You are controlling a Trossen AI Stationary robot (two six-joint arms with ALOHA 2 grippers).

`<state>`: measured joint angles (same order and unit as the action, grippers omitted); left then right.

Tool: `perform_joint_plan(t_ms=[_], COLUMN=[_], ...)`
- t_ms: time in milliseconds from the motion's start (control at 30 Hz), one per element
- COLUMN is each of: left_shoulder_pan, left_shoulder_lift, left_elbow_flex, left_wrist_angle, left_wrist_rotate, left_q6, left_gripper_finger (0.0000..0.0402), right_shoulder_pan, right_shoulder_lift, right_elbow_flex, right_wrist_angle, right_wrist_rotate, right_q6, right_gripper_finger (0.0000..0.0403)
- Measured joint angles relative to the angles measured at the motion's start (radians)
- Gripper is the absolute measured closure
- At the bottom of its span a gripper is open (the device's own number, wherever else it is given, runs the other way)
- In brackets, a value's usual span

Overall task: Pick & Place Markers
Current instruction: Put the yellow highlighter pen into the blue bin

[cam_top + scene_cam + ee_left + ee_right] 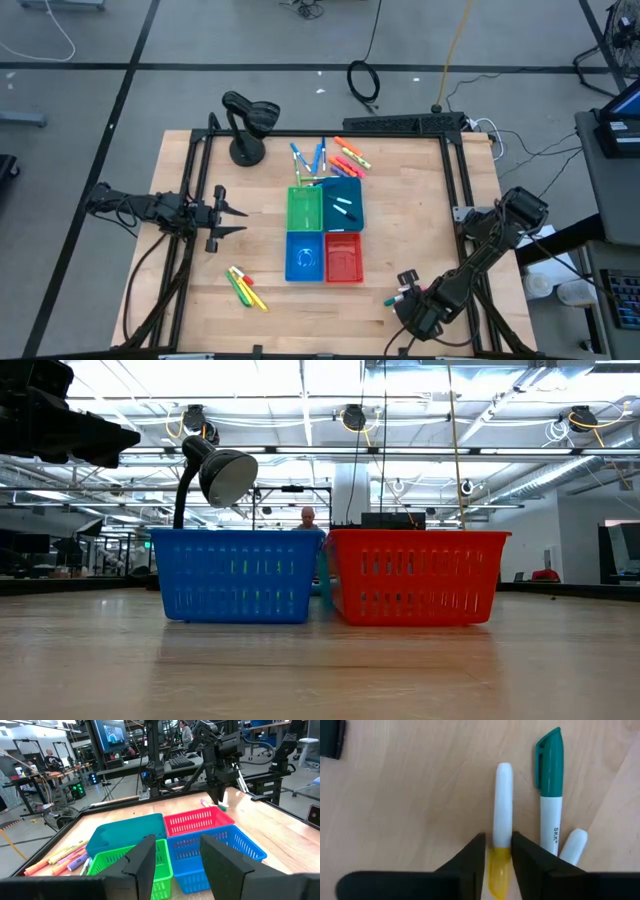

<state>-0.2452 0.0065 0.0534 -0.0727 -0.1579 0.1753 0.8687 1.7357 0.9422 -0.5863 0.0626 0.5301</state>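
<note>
From my low view: blue bin (236, 575) and red bin (416, 576) side by side — desk lamp (215, 472) behind, right of a dark gripper (70, 425) at top left; person (308, 518) beyond.

Four square bins grouped mid-table: green bin (305, 207), teal bin (351, 196), blue bin (304, 256), red bin (344, 257). Black desk lamp (247, 117) placed near far edge of wooden table (180, 300). Person (308, 518) seen beyond bins.

Looks like a big open robotics lab or industrial workspace. Behind the wooden table (190, 300) there's an exposed ceiling with pipes (420, 455) and strip lights, monitors (114, 734) on desks, more metal rigs, and cables (363, 80) lying on the grey concrete floor beside it.
</note>
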Motion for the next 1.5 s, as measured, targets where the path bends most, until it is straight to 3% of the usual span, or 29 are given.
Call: perform_joint_plan(t_ms=[267, 1500], left_shoulder_pan=[0.000, 0.000], left_shoulder_lift=[0.000, 0.000], left_elbow_flex=[0.000, 0.000], left_wrist_angle=[0.000, 0.000], left_wrist_rotate=[0.000, 0.000], left_q6=[0.000, 0.000], left_gripper_finger=[0.0243, 0.0243], right_shoulder_pan=[-0.024, -0.024], right_shoulder_lift=[0.001, 0.003], right_elbow_flex=[-0.001, -0.002], right_wrist_angle=[-0.003, 0.006], right_wrist_rotate=[0.005, 0.018], right_q6=[0.000, 0.008], right_gripper_finger=[0.0374, 0.0369])
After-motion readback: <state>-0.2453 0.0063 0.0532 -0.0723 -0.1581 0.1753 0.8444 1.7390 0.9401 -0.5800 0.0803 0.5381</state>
